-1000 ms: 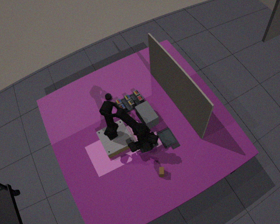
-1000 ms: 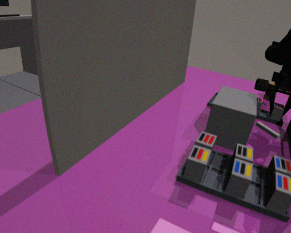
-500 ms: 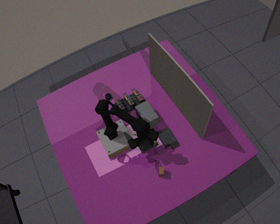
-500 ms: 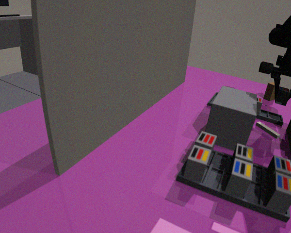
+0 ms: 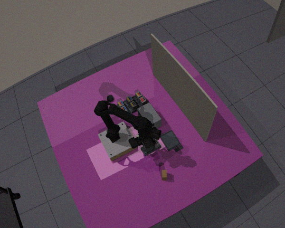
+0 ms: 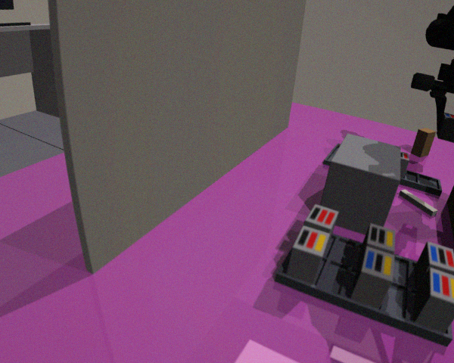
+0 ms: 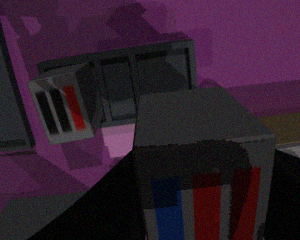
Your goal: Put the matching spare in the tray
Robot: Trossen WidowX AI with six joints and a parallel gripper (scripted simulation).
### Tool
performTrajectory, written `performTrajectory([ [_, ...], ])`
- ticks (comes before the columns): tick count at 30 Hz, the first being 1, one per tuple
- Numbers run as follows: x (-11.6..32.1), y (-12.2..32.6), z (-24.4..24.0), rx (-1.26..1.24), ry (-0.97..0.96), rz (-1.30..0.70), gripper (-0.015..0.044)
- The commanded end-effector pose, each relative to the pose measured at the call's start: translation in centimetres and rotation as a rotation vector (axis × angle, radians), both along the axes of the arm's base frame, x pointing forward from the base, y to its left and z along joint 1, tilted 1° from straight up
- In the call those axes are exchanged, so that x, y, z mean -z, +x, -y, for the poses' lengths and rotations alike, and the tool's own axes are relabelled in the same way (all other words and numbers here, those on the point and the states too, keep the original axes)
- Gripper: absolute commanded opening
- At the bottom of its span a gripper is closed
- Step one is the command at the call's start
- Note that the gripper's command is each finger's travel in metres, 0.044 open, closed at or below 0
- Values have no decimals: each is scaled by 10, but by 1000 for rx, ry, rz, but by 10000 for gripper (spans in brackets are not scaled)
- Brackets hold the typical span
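My gripper (image 6: 450,131) (image 7: 188,152) is shut on a dark grey spare (image 6: 452,125) (image 7: 205,117), whose stripes read blue, red, red. It holds the spare above the small rack (image 6: 421,186) (image 7: 194,65). A spare with black, black and red stripes (image 6: 404,159) (image 7: 61,112) stands at that rack's left end in the wrist view; the rack's other slots in view are empty. The dark tray (image 5: 171,140) (image 6: 330,156) (image 7: 5,95) has nothing in it that I can see. I cannot make out the mounted unit or its back.
A grey box (image 5: 148,114) (image 6: 360,187) stands between the tray and a larger rack (image 6: 337,295) holding several striped spares. A tall panel (image 5: 182,85) (image 6: 172,117) stands beyond. A wooden block (image 5: 164,174) (image 6: 422,142) and a pale bar (image 6: 418,203) are nearby.
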State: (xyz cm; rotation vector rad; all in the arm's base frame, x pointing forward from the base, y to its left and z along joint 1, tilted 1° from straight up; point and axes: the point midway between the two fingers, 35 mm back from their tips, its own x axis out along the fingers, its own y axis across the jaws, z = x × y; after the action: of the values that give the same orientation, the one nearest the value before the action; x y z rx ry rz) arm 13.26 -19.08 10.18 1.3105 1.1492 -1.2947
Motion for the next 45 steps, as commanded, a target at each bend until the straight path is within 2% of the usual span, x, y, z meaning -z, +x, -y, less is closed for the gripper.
performTrajectory([
  [1,-22,-1,-2,-2,-5,6,0],
  [6,-45,-4,-8,-3,-2,5,0],
  [11,-48,1,-5,-3,-2,5,0],
  [45,-56,149,39,-3,-5,18,0],
])
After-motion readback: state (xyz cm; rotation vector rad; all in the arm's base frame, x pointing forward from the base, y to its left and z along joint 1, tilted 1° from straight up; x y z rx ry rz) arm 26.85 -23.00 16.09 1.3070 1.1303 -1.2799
